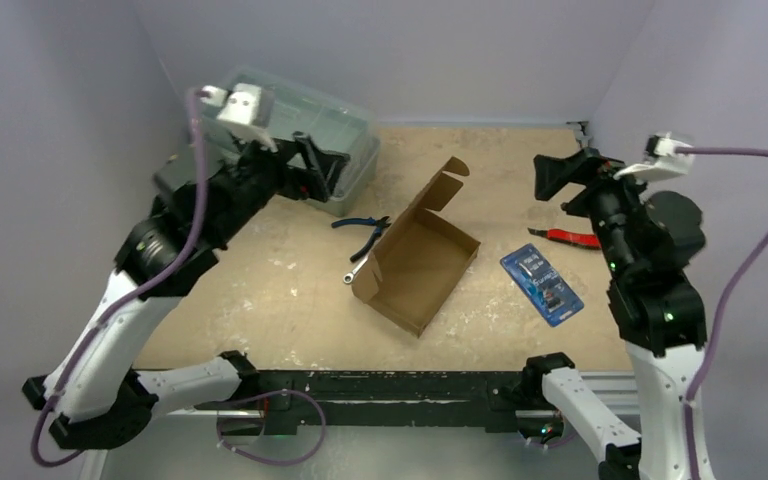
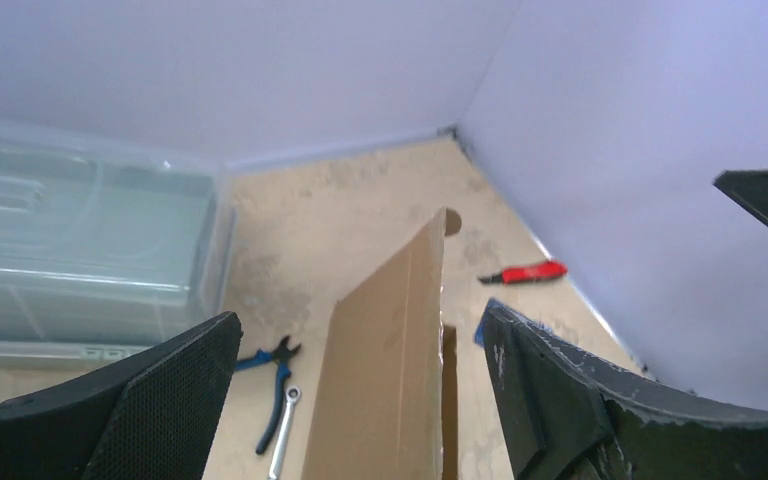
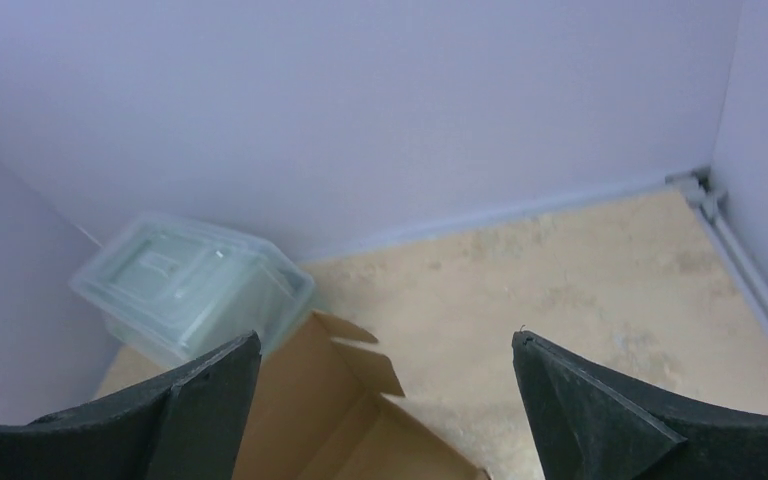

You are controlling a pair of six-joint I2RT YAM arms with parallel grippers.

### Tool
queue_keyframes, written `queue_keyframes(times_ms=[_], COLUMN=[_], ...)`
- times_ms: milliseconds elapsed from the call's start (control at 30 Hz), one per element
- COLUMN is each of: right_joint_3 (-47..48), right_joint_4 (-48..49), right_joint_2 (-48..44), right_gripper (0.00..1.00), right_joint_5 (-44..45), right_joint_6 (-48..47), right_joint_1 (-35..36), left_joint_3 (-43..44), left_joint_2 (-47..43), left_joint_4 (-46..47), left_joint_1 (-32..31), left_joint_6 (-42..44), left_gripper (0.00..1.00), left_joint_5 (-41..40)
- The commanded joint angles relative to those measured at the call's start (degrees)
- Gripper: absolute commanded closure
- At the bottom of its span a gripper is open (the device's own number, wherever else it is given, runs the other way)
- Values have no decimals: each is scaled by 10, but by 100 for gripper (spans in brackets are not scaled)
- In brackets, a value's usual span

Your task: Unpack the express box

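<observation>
The express box (image 1: 420, 265) lies open mid-table, its lid flap standing up at the far left side, and the inside that shows is bare cardboard. The left wrist view shows the outside of the lid (image 2: 380, 380); the right wrist view shows the inside (image 3: 330, 410). My left gripper (image 1: 318, 172) is open and empty, raised to the left of the box near the plastic container, and its open jaws (image 2: 360, 315) frame the lid. My right gripper (image 1: 552, 180) is open and empty, raised to the right of the box, facing it (image 3: 387, 340).
Blue pliers (image 1: 365, 230) and a small wrench (image 1: 358, 268) lie left of the box. A blue blister pack (image 1: 541, 285) and a red utility knife (image 1: 572, 238) lie to its right. A translucent lidded container (image 1: 305, 130) stands at the back left. Walls close in the table.
</observation>
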Motion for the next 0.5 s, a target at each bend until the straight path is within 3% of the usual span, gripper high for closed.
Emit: queue_keyframes(times_ms=[0,167,467], right_joint_3=[77,126,135], right_joint_4=[7,24,83], right_joint_2=[-39,-80,-162], right_gripper=[1,1,1], right_joint_5=[-2,33,83], right_joint_6=[-27,-31,-40], right_joint_1=[1,1,1], left_joint_3=[-9,-40,-70], left_joint_2=[-86,-159,-228], left_joint_4=[65,125,169], left_joint_1=[5,4,5], left_joint_6=[26,39,63], left_gripper=[9,10,11], left_joint_5=[-59,-79,-108])
